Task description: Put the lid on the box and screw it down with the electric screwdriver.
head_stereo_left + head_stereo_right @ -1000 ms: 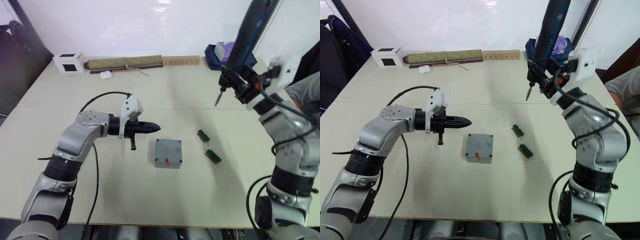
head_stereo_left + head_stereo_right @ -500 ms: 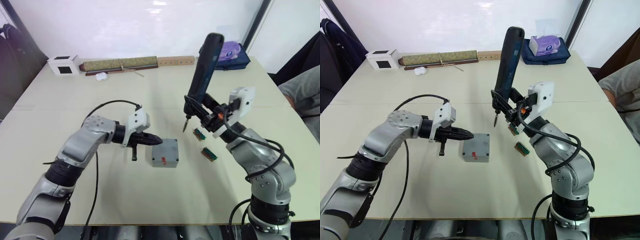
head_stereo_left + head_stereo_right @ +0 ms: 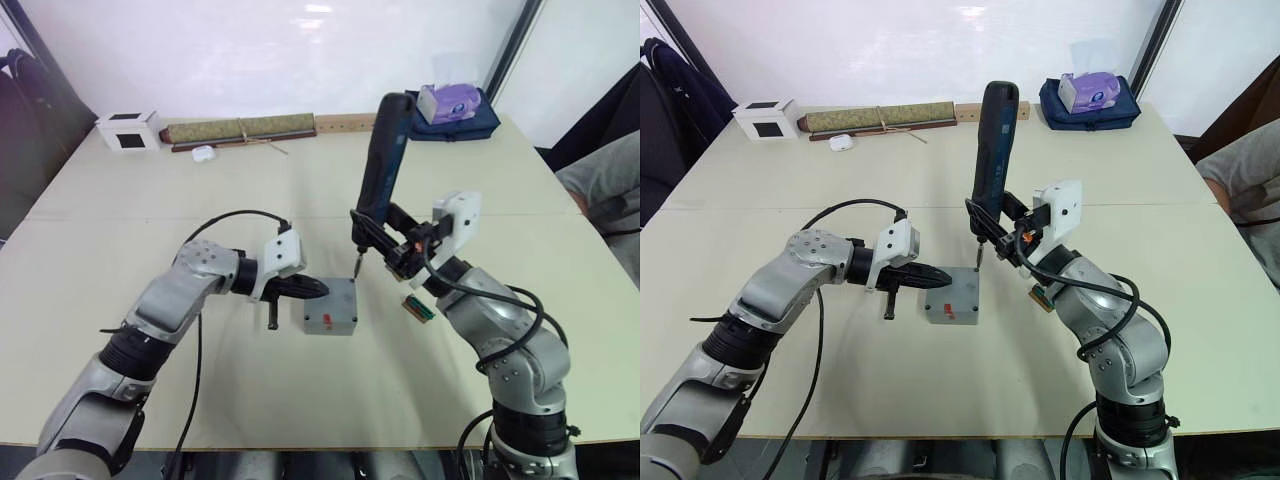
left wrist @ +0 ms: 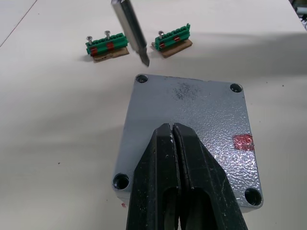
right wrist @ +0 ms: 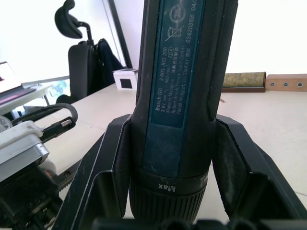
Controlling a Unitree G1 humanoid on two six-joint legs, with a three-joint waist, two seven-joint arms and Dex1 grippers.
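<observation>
The lid (image 4: pixel 189 129) already sits on the box (image 3: pixel 331 318), which rests on the bench (image 3: pixel 150 210), so the screwing step is in hand. The left gripper (image 4: pixel 173 132) presses its fingers, closed together and holding nothing, on the left part of the lid's top. The right gripper (image 3: pixel 405 255) clamps the electric screwdriver (image 3: pixel 377 170) upright, its bit (image 4: pixel 132 31) hanging just above the lid's far corner screw hole (image 4: pixel 141 78). Next, I judge, the bit must drop straight into that hole while the left fingers steady the lid.
</observation>
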